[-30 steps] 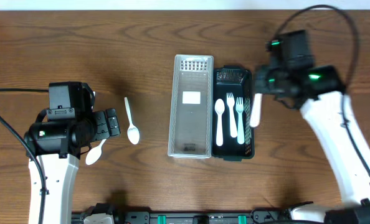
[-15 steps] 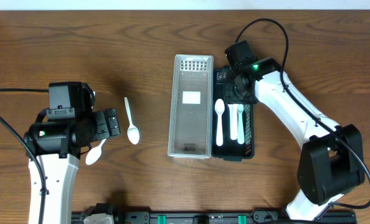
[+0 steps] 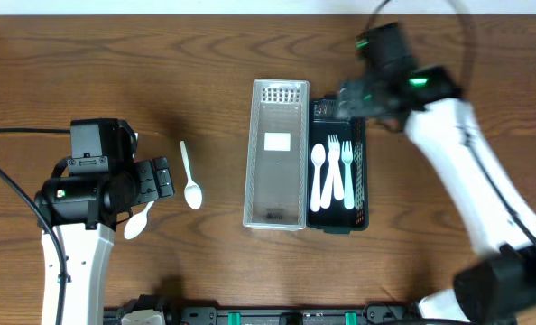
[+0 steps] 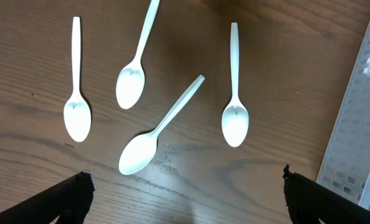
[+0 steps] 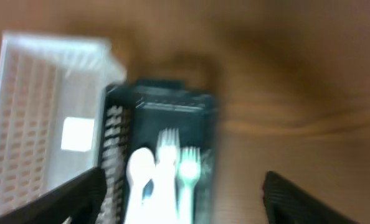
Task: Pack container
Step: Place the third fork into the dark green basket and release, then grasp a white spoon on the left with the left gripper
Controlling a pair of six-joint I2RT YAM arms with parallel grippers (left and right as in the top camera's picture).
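Since the earlier view the right tool [image 5: 184, 178] has drawn back past the far end of the black tray [image 3: 359, 203] at mid-table, spread wide and holding nothing. We find a spoon [image 3: 318, 176] and three forks [image 3: 334, 167] lying in it, and judge that placing done. Next, the left tool [image 4: 186, 175], wide over four loose spoons [image 4: 235, 118] on the table [image 3: 160, 72], must descend and close on one

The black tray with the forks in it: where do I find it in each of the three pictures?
Overhead: the black tray lies right of centre, against the right side of the white basket.
Left wrist: not in it; only the white basket's edge shows at the right border.
Right wrist: blurred, lower centre, again just right of the white basket.
Shared landmark: the white basket.
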